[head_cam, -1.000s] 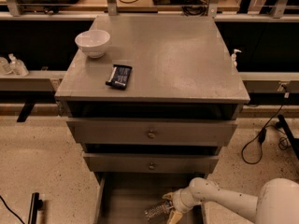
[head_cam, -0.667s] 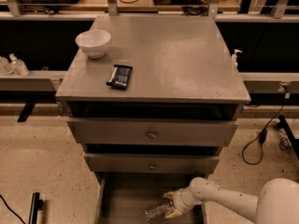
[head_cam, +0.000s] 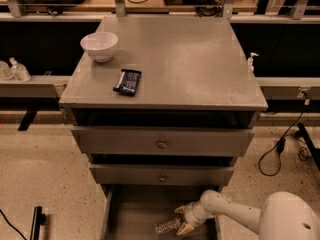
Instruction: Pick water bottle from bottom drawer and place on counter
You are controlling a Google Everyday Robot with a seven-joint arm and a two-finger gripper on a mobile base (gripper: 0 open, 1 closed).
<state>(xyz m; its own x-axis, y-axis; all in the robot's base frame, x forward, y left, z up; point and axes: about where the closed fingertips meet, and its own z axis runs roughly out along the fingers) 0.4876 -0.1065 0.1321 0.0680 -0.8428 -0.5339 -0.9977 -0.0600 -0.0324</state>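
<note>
A robotics lab, by the look — speckled floor (head_cam: 40, 174), cables (head_cam: 281, 145) trailing, benches (head_cam: 150, 4) behind the grey metal table (head_cam: 200, 69), a white arm's gripper (head_cam: 183, 220) down in the bottom drawer (head_cam: 135, 209).

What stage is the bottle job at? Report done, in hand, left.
Done: the bottom drawer stands open and the gripper is down inside it. In hand: the grasp; the open gripper straddles one end of the water bottle, which lies on its side on the drawer's floor. Left: close, lift, and set it on the counter, which holds a bowl and a dark packet.
</note>
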